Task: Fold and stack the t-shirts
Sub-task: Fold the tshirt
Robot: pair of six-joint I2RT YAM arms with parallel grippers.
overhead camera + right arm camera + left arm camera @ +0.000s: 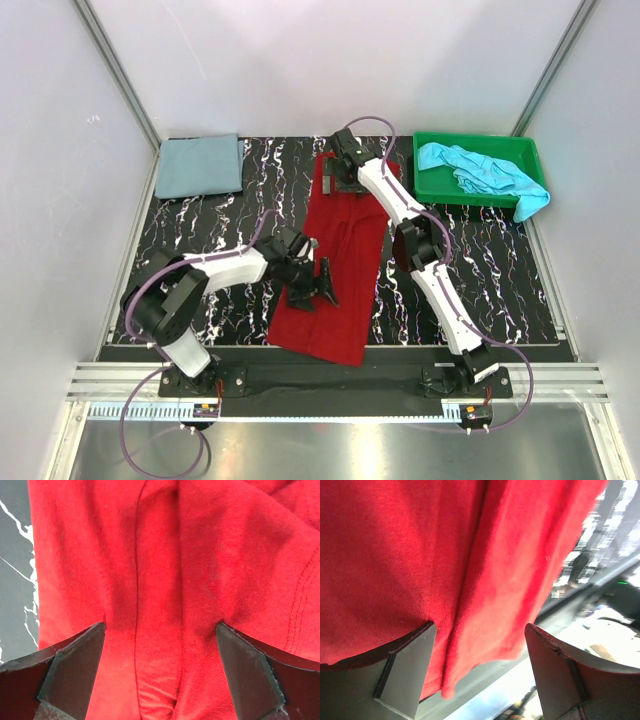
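The deep red t-shirt (345,250) lies lengthwise down the middle of the table, folded to a long strip. My left gripper (312,288) is open over its near left edge; in the left wrist view (480,626) a hanging fold of the red cloth (485,570) sits between the spread fingers. My right gripper (337,183) is open at the shirt's far end; in the right wrist view (160,625) its fingers straddle a ridge of red cloth (157,580). The grey-blue t-shirt (200,165) lies folded at the back left. The turquoise t-shirt (480,170) is crumpled in the tray.
The green plastic tray (428,185) stands at the back right, with the turquoise cloth spilling over its right rim. The black marbled table mat (480,270) ends at a metal rail along the near edge (330,385). White walls close in on three sides.
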